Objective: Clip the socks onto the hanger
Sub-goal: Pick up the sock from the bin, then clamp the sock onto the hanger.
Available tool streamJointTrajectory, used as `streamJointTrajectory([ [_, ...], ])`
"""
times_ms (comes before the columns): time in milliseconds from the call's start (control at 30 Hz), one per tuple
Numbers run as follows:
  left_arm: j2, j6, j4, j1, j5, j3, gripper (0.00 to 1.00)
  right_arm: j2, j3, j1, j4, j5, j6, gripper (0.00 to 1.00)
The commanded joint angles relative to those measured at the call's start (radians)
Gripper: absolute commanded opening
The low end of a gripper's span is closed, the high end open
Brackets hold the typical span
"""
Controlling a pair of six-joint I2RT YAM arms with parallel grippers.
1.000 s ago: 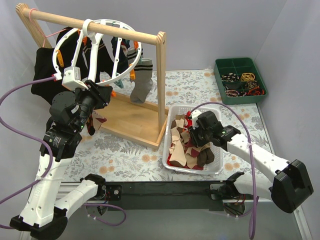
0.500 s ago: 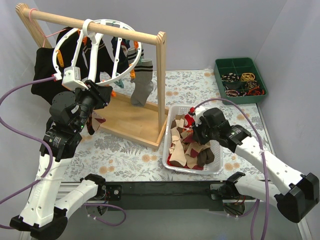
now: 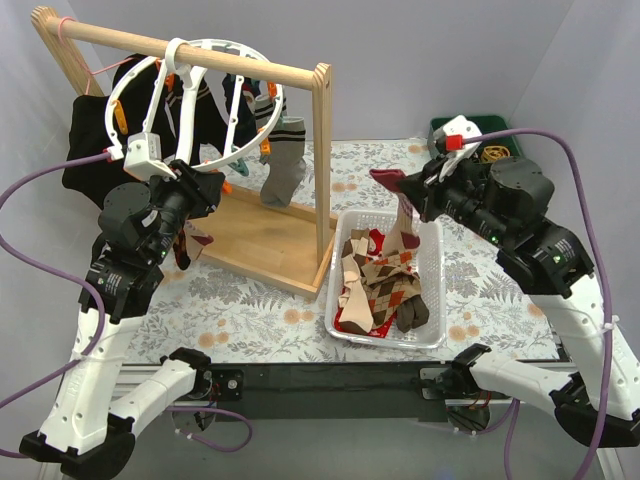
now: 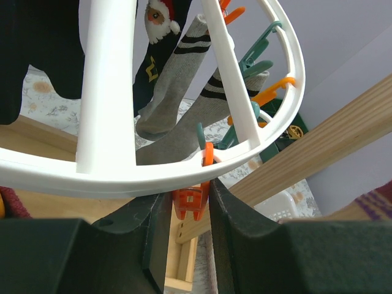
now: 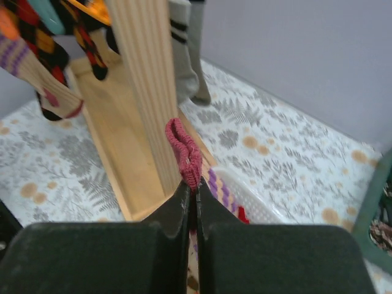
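Observation:
The white ring hanger (image 3: 215,48) hangs by its hook from the wooden rail, with grey striped socks (image 3: 283,160) clipped on it. My left gripper (image 3: 205,183) sits under the ring's rim (image 4: 184,165), shut on an orange clothespin (image 4: 191,201). My right gripper (image 3: 418,190) is shut on the cuff of a maroon sock with purple stripes (image 5: 185,153) and holds it up above the white basket (image 3: 432,300); it shows in the top view too (image 3: 398,205). More socks (image 3: 380,285) lie in the basket.
The wooden rail stand (image 3: 322,160) and its base board (image 3: 262,240) stand between the arms. A large black garment (image 3: 95,150) hangs at the left. A green tray (image 3: 480,160) of small items sits at the back right.
My right gripper has risen from the basket, lifting the maroon sock out with it. The left arm has not moved.

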Motion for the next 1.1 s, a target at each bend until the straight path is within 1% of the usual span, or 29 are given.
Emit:
streamJointTrajectory([
  [0, 0.002, 0.005, -0.037, 0.004, 0.019, 0.034, 0.0, 0.058, 0.069, 0.005, 0.053, -0.201, 0.022, 0.01],
  [33, 0.003, 0.002, -0.038, 0.004, 0.019, 0.034, 0.0, 0.071, 0.063, 0.008, 0.088, -0.277, 0.054, 0.01],
  [67, 0.006, 0.0, -0.038, 0.005, 0.019, 0.034, 0.0, 0.092, 0.053, 0.012, 0.105, -0.308, 0.068, 0.01],
  [167, 0.008, -0.006, -0.041, 0.004, 0.019, 0.034, 0.0, 0.121, 0.01, 0.074, 0.181, -0.341, 0.098, 0.01],
  [200, 0.009, -0.006, -0.044, 0.004, 0.017, 0.036, 0.0, 0.129, 0.001, 0.125, 0.197, -0.33, 0.099, 0.01],
  [233, 0.009, -0.006, -0.045, 0.005, 0.014, 0.039, 0.0, 0.146, 0.0, 0.15, 0.21, -0.301, 0.098, 0.01],
  [400, 0.015, -0.024, -0.052, 0.004, 0.005, 0.045, 0.0, 0.209, 0.0, 0.284, 0.323, -0.25, 0.088, 0.01],
  [600, 0.025, -0.047, -0.066, 0.004, 0.013, 0.047, 0.0, 0.327, 0.013, 0.394, 0.456, -0.163, 0.044, 0.01],
  [633, 0.026, -0.049, -0.069, 0.004, 0.013, 0.048, 0.0, 0.351, 0.01, 0.407, 0.486, -0.117, 0.039, 0.01],
  [700, 0.025, -0.058, -0.074, 0.004, 0.007, 0.053, 0.0, 0.368, -0.025, 0.434, 0.549, -0.073, 0.029, 0.01],
  [733, 0.025, -0.061, -0.074, 0.004, 0.005, 0.056, 0.0, 0.38, -0.04, 0.44, 0.634, -0.018, 0.025, 0.01],
  [767, 0.026, -0.064, -0.074, 0.004, 0.002, 0.059, 0.0, 0.385, -0.055, 0.443, 0.67, -0.005, 0.024, 0.01],
  [833, 0.028, -0.07, -0.077, 0.004, -0.007, 0.064, 0.0, 0.403, -0.086, 0.454, 0.756, 0.093, 0.018, 0.01],
  [933, 0.031, -0.078, -0.089, 0.004, -0.022, 0.07, 0.0, 0.417, -0.129, 0.465, 0.84, 0.174, 0.01, 0.01],
  [967, 0.031, -0.081, -0.089, 0.004, -0.026, 0.07, 0.0, 0.422, -0.143, 0.467, 0.901, 0.182, 0.01, 0.01],
  [1033, 0.034, -0.083, -0.094, 0.004, -0.029, 0.071, 0.0, 0.43, -0.169, 0.468, 0.946, 0.193, 0.01, 0.01],
  [1067, 0.035, -0.084, -0.097, 0.004, -0.03, 0.071, 0.0, 0.433, -0.174, 0.468, 0.974, 0.195, -0.017, 0.01],
])
